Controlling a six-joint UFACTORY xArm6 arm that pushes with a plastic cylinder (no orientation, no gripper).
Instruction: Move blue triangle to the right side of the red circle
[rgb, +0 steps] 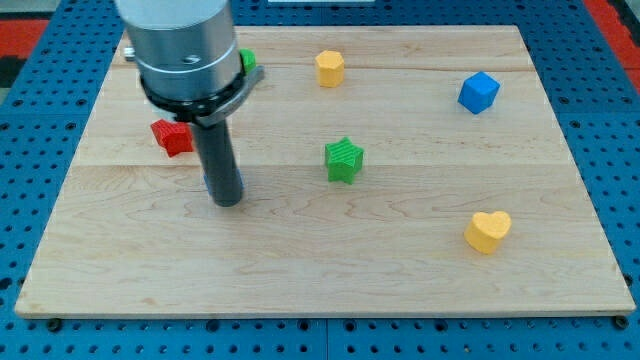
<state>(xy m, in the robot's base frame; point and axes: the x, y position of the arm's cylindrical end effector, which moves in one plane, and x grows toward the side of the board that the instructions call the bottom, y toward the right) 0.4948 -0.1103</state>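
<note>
mostly hidden: blue triangle (207, 181) is only a sliver behind my tip (228, 200), touching it i think. tool is a plain rod, nothing to open. no red circle visible, only a red block (172, 136) of unclear shape, so a push could slip off or hit it.

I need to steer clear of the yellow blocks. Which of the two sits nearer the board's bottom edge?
The yellow heart, low at the view's right. The other yellow block sits near the top edge, above the green star.
</note>
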